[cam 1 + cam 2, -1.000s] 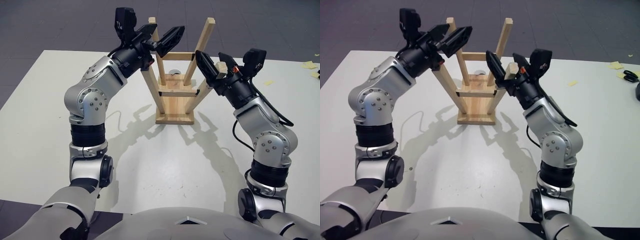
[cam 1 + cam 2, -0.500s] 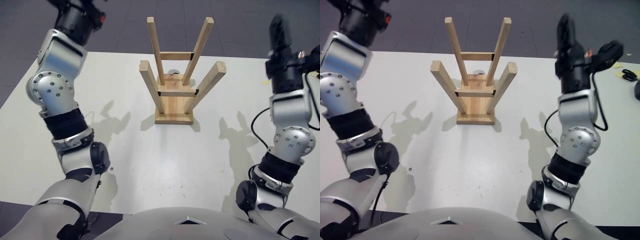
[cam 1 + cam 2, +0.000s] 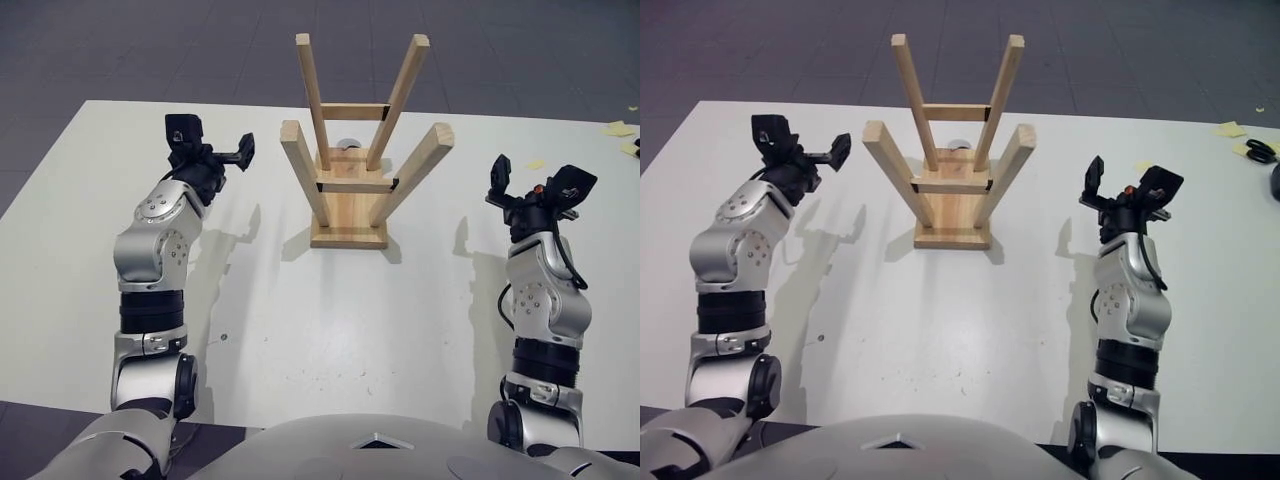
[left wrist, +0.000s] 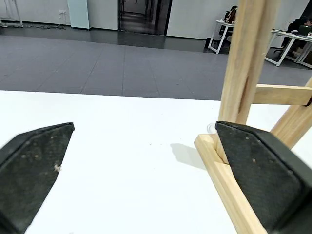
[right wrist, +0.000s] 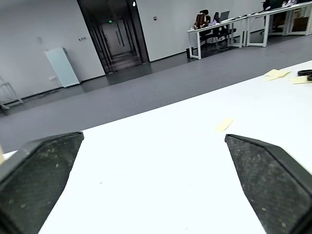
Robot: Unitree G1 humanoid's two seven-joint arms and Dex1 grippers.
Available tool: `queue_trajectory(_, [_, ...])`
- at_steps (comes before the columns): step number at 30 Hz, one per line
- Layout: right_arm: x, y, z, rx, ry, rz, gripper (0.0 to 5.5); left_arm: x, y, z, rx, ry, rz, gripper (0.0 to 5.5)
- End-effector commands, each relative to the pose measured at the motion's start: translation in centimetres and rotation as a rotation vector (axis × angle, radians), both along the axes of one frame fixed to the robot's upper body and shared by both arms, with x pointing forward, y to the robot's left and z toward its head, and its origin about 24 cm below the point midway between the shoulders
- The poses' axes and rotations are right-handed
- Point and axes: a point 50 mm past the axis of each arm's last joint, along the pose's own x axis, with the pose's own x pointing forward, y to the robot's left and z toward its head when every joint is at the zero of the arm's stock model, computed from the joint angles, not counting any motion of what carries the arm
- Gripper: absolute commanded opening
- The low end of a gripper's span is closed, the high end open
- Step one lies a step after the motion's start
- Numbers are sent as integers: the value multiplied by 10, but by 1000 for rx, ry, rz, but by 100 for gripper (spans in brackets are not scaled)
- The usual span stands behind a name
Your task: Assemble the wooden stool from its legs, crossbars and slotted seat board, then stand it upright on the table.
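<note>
In the head views the pale wooden four-legged stool (image 3: 350, 186) sits upside down on the white table's (image 3: 300, 330) far middle, with the left gripper (image 3: 213, 145) to its left and the right gripper (image 3: 537, 185) to its right, neither touching it; the left wrist view shows black pads (image 4: 258, 170) spread wide with a stool leg (image 4: 243, 58) beyond one, and the right wrist view shows dark pads (image 5: 39, 165) equally wide above the table.

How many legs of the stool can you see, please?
4, all rising from the seat, which lies on the table: near-left leg, near-right leg, far-left leg, far-right leg. None looks hidden.
</note>
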Motion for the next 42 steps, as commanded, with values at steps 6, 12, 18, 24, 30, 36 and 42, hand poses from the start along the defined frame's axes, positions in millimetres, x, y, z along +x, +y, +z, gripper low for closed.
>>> queue_trajectory(6, [-14,123,16,92,39,562,540,-27,-55,15,294,-58,-416,538])
queue_trajectory(12, [-21,117,25,74,43,571,540,-30,-45,-11,287,61,-355,538])
queue_trajectory(18, [-18,87,17,-14,86,462,540,-14,-11,-1,230,10,-124,538])
queue_trajectory(24, [-45,139,27,38,80,971,540,2,30,74,45,-280,161,538])
queue_trajectory(30, [-53,123,23,-7,138,1037,540,-3,68,104,75,-379,265,538])
queue_trajectory(36, [-59,96,7,14,196,1061,540,-19,113,111,1,-393,265,538])
queue_trajectory(42, [-45,112,20,142,24,1306,540,-33,159,91,-178,-251,75,538])
